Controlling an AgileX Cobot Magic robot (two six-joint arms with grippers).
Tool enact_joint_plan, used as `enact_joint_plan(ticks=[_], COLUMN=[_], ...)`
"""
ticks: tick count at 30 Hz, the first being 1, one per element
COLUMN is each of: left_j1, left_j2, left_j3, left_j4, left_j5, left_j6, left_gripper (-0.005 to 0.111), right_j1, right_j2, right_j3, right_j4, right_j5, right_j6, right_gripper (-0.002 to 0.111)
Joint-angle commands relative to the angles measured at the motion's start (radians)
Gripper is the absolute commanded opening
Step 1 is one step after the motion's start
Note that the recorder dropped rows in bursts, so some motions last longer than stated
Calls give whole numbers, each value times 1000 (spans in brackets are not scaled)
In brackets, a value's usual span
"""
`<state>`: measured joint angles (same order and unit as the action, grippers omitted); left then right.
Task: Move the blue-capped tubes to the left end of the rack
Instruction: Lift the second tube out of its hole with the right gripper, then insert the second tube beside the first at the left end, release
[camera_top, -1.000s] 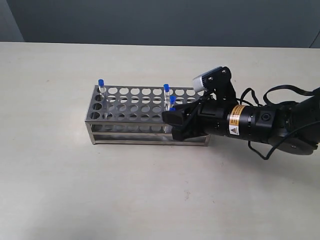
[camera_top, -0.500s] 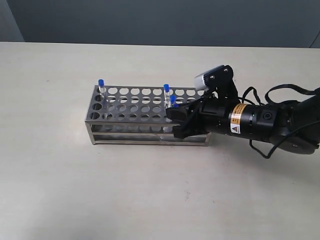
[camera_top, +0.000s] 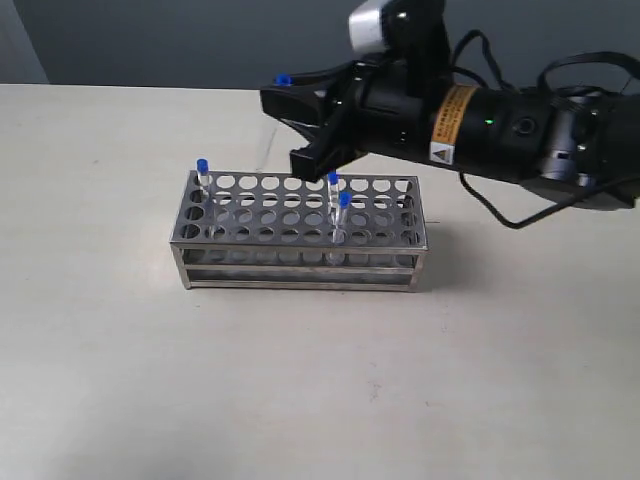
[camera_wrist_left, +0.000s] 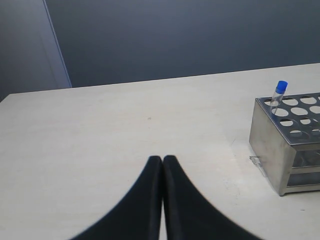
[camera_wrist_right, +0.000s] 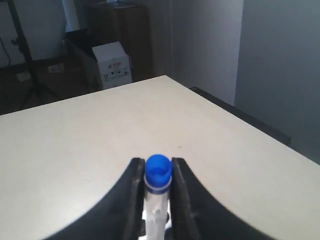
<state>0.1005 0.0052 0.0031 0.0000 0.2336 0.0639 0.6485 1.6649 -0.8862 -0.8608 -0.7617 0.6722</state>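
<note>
Tubes, blue-capped, four in all.

- **Held tube** (camera_top: 284, 79): clamped in the right gripper (camera_wrist_right: 157, 164), in the air above the back edge of the rack (camera_top: 300, 238), near its middle. In the exterior view only the cap shows clearly. In the right wrist view the fingers (camera_wrist_right: 134, 185) press the clear wall just under the cap, one on each side, with the cap standing proud of the tips.
- **Corner tube** (camera_top: 202, 171): seated upright in the back hole at the rack's left end.
- **Pair** (camera_top: 343, 204): two tubes close together right of the rack's middle, well apart from the corner tube.
- **Left gripper** (camera_wrist_left: 162, 161): fingers pressed together with nothing between them, low over the bare desk (camera_wrist_left: 100, 125) off the rack's left end. It does not appear in the exterior view.
- **Rack**: shiny steel, flat on the desk, most holes empty.

Handling, by judgement:

- **Weight and wall:** each tube looks very light, slim and stiff. Its smooth clear wall could slide or pivot between hard fingers. Whether it is glass or plastic cannot be told, so it is best treated as breakable.
- **Where to hold:** on the wall just beneath the cap, as on the held tube. That leaves the long lower part free to enter a hole. A grip on the cap alone might pull it off.
- **Force and angle:** modest squeeze is enough. The tube should hang close to upright over a left-end hole, or its tip may catch the plate.
</note>
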Motion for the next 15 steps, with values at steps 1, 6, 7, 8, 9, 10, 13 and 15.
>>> enact_joint_plan(ticks=[1, 6, 7, 8, 9, 10, 13, 15], left_j1=[-4, -4, -4, -4, -4, -4, -4, -4], left_j2=[-5, -5, -5, -5, -5, -5, -5, -5], left_j3=[-3, -3, -3, -3, -3, -3, -3, -3], left_j4=[0, 0, 0, 0, 0, 0, 0, 0], left_j5=[-2, -2, -2, -2, -2, -2, -2, -2], left_j6=[0, 0, 0, 0, 0, 0, 0, 0], left_gripper=[1, 1, 1, 1, 1, 1, 1, 1], right_j1=[99, 161, 161, 161, 161, 161, 161, 161], right_j2=[115, 268, 288, 305, 319, 329, 349, 359], right_j3=[-114, -273, -296, -316, -327, -337, -360, -367], right_j4=[-10, -12, -13, -13, -13, -13, -13, -13], right_j5=[27, 135, 153, 157, 159, 171, 199, 204], right_j6=[-3, -16, -18, -18, -23, -31, -44, -49], right_gripper=[-1, -1, -1, -1, -1, -1, -1, -1])
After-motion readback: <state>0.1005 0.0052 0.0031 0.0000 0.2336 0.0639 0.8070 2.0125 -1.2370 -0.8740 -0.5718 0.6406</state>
